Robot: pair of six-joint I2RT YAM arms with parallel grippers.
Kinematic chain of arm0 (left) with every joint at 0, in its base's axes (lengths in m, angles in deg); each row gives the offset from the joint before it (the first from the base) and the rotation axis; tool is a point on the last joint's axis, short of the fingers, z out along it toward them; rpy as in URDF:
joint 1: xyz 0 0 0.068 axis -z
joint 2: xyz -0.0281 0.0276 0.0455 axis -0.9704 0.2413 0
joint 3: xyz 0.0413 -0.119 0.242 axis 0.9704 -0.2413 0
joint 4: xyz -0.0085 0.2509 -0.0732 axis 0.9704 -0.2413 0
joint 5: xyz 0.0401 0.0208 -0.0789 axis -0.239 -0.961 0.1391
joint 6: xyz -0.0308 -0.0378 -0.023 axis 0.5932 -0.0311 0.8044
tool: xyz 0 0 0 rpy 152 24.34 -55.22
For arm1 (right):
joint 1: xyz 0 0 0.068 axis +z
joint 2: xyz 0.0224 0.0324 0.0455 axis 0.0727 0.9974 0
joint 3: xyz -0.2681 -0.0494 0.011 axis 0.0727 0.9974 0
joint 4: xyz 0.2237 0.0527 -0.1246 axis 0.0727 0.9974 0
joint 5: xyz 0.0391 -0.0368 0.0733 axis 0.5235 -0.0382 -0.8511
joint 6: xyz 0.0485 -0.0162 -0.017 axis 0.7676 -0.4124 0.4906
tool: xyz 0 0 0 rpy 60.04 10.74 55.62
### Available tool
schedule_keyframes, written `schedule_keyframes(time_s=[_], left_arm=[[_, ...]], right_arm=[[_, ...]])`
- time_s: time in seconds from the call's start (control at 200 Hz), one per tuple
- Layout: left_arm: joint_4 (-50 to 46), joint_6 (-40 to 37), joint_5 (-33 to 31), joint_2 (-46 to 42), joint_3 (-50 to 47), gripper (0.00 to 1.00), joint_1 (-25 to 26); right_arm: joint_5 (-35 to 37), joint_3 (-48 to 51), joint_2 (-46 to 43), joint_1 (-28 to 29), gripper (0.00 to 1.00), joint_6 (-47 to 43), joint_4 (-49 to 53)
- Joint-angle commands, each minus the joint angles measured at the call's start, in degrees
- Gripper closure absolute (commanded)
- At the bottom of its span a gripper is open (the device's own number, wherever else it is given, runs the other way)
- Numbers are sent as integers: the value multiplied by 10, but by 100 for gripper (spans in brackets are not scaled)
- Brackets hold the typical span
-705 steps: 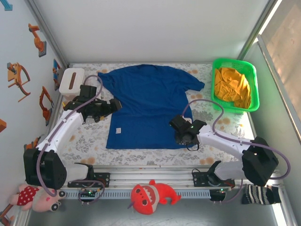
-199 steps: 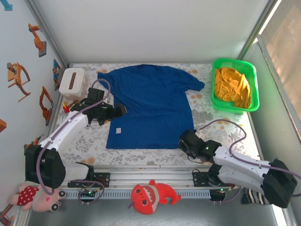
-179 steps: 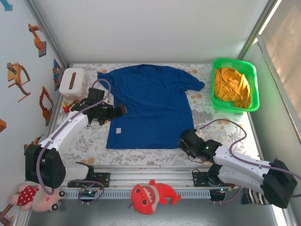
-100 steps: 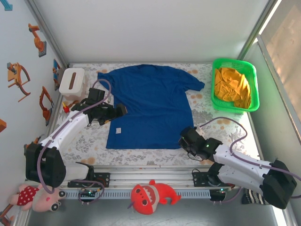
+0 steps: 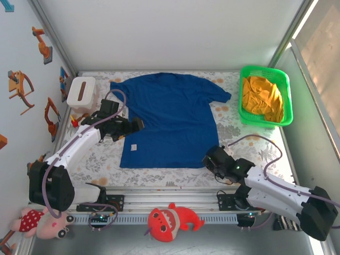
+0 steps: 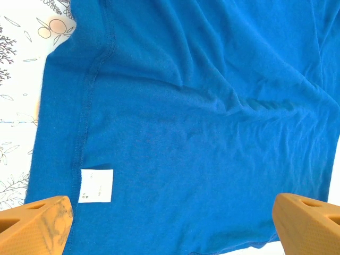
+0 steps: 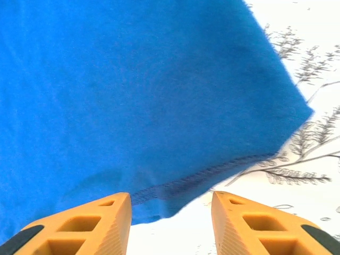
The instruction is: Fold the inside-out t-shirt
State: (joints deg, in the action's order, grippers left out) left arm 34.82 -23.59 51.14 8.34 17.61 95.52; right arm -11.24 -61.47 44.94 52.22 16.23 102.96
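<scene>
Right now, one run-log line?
t-shirt: flat, unfolded | left gripper: open, over side seam | right gripper: open, at hem corner

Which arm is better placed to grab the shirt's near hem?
Right. The right end effector is open at the shirt's near right hem corner; the left end effector hangs open over its left side seam.

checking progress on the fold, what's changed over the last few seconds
The right gripper shifted slightly at the blue t-shirt's near right hem corner, jaws open, nothing held. The left gripper edged slightly nearer and further over the shirt's left side, wide open. The t-shirt stayed flat and unfolded; the tissue box and green basket did not move.
</scene>
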Motion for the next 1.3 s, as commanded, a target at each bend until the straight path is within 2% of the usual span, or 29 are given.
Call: schedule_keyframes(time_s=[0.0, 0.396, 0.616, 0.986, 1.187, 1.297], left_arm=[[4, 5, 5, 1, -9, 4, 4], [8, 7, 7, 11, -12, 4, 10], [9, 8, 5, 8, -14, 4, 11], [9, 10, 4, 9, -13, 4, 14], [10, 10, 4, 10, -12, 4, 16], [10, 10, 4, 8, -12, 4, 17]], right_arm=[[18, 17, -16, -4, 57, 19, 23], [10, -14, 75, -10, 63, -4, -41], [4, -25, 77, -25, 67, -19, -41], [-2, -24, 59, -40, 82, -28, -37], [-1, -24, 54, -43, 100, -29, -36], [-2, -26, 51, -45, 100, -31, -32]])
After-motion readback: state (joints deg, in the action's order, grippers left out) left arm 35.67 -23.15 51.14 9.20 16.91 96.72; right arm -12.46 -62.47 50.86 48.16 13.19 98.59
